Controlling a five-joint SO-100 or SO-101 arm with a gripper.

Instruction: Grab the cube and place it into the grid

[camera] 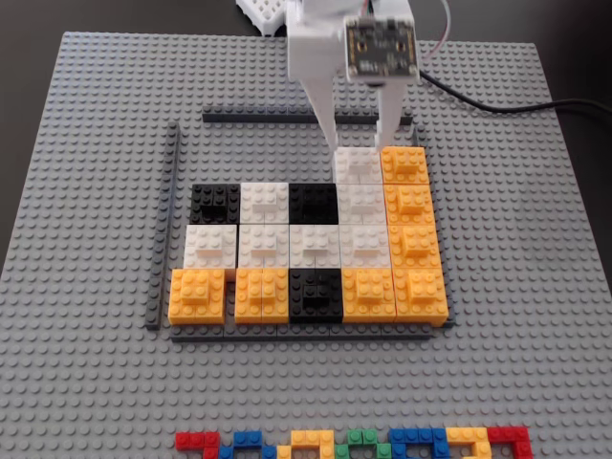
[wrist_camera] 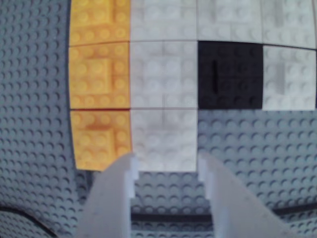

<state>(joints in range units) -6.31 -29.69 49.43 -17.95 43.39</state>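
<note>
Cube (camera: 359, 164) sits at the grid's (camera: 308, 251) 1 o'clock corner, touching an orange block (camera: 404, 163) at its 3 o'clock side in the fixed view. Hand (wrist_camera: 166, 166) open, fingers (wrist_camera: 121, 183) straddling the cube's near edge in the wrist view; contact unclear.

White claw (camera: 358, 134) up top, tips down on either side of the white cube (camera: 359, 164). Cube in the top row of the grid (camera: 306, 251), touching the orange block (camera: 404, 163) to its right. Rest of that row bare. Grid on the grey baseplate (camera: 86, 191). Row of small coloured bricks (camera: 354, 443) along the bottom edge.
</note>
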